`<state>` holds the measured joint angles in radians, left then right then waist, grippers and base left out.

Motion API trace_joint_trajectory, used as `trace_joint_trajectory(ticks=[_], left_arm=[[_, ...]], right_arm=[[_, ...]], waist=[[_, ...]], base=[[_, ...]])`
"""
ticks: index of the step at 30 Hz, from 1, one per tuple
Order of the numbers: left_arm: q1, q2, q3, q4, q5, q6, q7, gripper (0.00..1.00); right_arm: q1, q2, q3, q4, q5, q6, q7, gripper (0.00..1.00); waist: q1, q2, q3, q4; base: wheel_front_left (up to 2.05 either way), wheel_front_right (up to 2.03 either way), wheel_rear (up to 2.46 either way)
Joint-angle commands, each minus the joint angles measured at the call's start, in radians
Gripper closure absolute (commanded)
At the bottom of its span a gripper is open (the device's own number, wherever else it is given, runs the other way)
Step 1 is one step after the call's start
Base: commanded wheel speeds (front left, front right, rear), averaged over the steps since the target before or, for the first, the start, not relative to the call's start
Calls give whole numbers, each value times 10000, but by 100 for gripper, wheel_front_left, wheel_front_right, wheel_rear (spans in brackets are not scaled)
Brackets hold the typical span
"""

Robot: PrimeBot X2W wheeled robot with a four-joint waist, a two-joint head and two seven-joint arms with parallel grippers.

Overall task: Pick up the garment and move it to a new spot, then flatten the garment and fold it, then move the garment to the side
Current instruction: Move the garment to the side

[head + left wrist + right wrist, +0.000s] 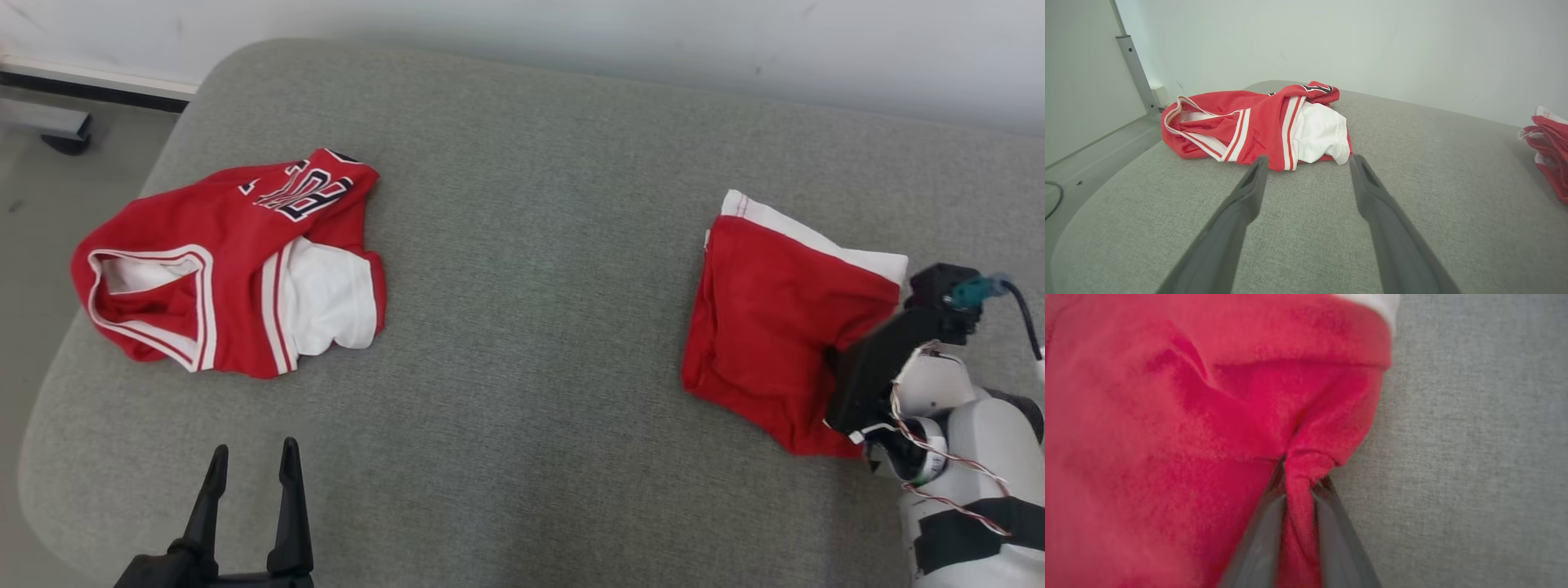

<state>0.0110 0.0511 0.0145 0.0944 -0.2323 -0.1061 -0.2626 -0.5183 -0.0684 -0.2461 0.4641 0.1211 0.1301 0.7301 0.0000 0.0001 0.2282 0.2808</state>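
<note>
A red garment [767, 327] with a white band lies folded at the right of the grey cushion [531, 269]. My right gripper [839, 363] is on its right edge. The right wrist view has both fingers [1265, 522] pinched together on a bunched fold of the red cloth [1302, 465], so the right gripper [1299, 479] is shut on it. A second garment, a crumpled red and white jersey [245, 269] with dark lettering, lies at the left. My left gripper [254, 453] stands open near the front edge, holding nothing; in its wrist view the jersey [1261, 122] lies just beyond its fingertips.
The cushion's rounded left edge drops to a floor with a metal foot [57, 131] at the back left. A pale wall [653, 41] runs behind the cushion. Bare grey cloth separates the two garments.
</note>
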Motion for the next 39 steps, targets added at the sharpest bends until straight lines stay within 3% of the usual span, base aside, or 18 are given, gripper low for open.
trace_joint_trajectory(ticks=[1,7,15,26,31,39], left_arm=[[-145,-13,-12,-78,-9,-39,-31,0],[-394,-12,-52,-451,86,-78,-31,0],[-906,52,-278,-934,569,-223,-32,0],[-1527,876,-992,-1813,670,-241,-32,0],[-1976,1499,-1788,-2293,619,-242,-31,0],[-2445,2195,-2755,-2877,400,-244,-31,0]], right_arm=[[159,131,152,118,-104,5,126,100],[-166,-275,959,-394,-145,-1,306,100],[-439,-1055,1996,-1098,85,-9,443,100],[-1195,-1706,2921,-1350,-262,-9,-117,100],[-1671,-2278,3607,-1114,-463,-9,-658,100],[-2078,-3440,3902,-711,-838,-8,-2199,100]], waist=[[0,-1,127,-241],[0,-1,422,-1192],[0,-1,1079,-2972],[0,-1,2327,-5012],[0,-1,2952,-5682],[0,-1,3635,-5990]], base=[[0,0,0],[0,0,0],[0,0,0],[0,0,0],[0,0,0],[0,0,0]])
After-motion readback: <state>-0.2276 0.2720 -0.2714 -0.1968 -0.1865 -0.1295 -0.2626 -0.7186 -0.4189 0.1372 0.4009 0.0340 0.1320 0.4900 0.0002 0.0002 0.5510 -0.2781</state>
